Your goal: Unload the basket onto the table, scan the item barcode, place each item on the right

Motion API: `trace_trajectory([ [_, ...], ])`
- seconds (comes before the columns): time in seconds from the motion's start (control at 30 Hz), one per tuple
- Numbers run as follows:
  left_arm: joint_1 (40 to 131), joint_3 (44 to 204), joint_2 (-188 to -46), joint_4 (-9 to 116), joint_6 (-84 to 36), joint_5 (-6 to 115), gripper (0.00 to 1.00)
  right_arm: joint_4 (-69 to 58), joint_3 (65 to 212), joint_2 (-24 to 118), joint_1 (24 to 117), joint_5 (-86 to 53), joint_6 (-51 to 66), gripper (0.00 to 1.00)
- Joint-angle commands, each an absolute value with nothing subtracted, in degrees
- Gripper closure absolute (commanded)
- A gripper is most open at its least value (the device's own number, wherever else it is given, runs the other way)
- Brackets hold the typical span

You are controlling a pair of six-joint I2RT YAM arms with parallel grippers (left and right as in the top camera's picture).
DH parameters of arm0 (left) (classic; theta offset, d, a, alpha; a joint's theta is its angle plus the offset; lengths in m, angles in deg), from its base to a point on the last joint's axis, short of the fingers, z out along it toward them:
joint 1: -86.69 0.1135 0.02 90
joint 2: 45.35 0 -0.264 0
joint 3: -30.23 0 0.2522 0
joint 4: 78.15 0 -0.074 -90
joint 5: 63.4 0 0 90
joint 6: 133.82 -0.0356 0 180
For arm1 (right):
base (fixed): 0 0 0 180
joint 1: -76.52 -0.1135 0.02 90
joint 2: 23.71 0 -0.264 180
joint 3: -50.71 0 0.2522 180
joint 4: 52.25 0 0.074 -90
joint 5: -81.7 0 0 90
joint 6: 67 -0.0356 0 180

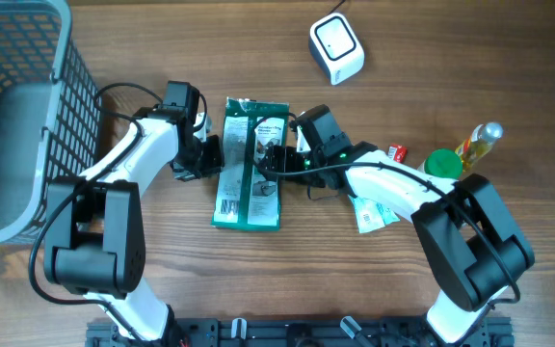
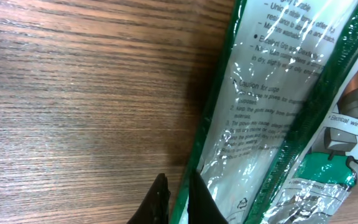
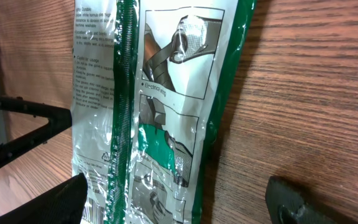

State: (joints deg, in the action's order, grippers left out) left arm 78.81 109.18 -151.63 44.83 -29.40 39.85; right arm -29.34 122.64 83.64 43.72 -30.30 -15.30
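Observation:
The item is a flat green and silver foil packet (image 1: 249, 164) lying on the wooden table, printed side up. A white patch with the barcode (image 1: 227, 204) sits near its front left corner. My left gripper (image 1: 209, 158) is at the packet's left side, shut on its green edge (image 2: 199, 149), which runs between the two black fingertips (image 2: 160, 186). My right gripper (image 1: 276, 160) hovers over the packet's right half, open wide. In the right wrist view the packet (image 3: 166, 112) lies between its fingers (image 3: 294, 199), the right one standing apart over bare wood. The white scanner (image 1: 336, 48) stands at the back.
A grey wire basket (image 1: 27, 106) fills the left edge of the table. On the right lie a small bottle (image 1: 478, 145), a green-capped item (image 1: 443, 164), a small red item (image 1: 397, 152) and a white label (image 1: 374, 214) under my right arm.

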Motion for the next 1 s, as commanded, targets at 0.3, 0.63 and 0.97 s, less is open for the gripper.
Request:
trace_trajectory([
  [0.3,78.5,108.7,-152.3,43.7,-30.2,41.2,0.96,-28.3,121.3,85.6,44.0,-28.4,-14.6,0.07],
  [0.63,76.1,108.7,-152.3,44.1,-30.1,40.9,0.96,-28.2,121.3,85.6,44.0,-28.4,-14.6,0.08],
  [0.97,75.9,108.7,-152.4,44.8,-30.1,39.6,0.96,-28.2,121.3,85.6,44.0,-28.4,-14.5,0.08],
])
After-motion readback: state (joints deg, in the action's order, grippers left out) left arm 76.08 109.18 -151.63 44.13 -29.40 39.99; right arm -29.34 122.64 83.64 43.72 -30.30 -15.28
